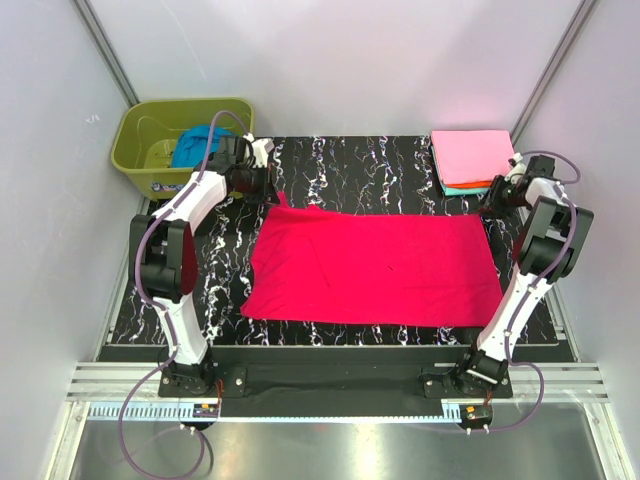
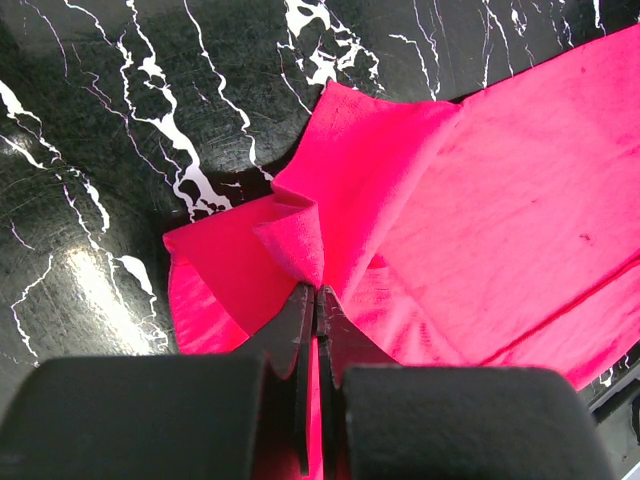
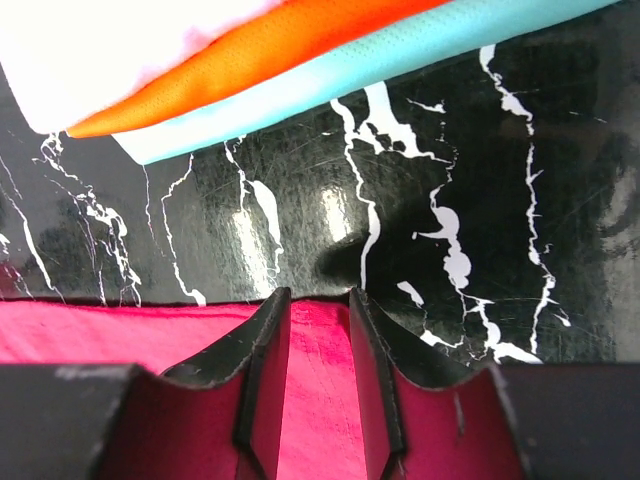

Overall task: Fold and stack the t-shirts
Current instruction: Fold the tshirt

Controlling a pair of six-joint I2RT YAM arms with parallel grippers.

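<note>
Left fingers (image 2: 285,332) pinch the crimson t-shirt (image 1: 380,265); right fingers (image 3: 262,352) stand parted over its edge.

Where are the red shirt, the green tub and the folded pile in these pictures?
red shirt (image 1: 375,268): top view, middle of the spread cloth.
green tub (image 1: 180,104): top view, its far rim.
folded pile (image 1: 470,155): top view, the pink top layer.

White-and-black arms (image 1: 195,205) carry looping purple cables (image 1: 122,440) and black fingers (image 3: 262,350).
</note>
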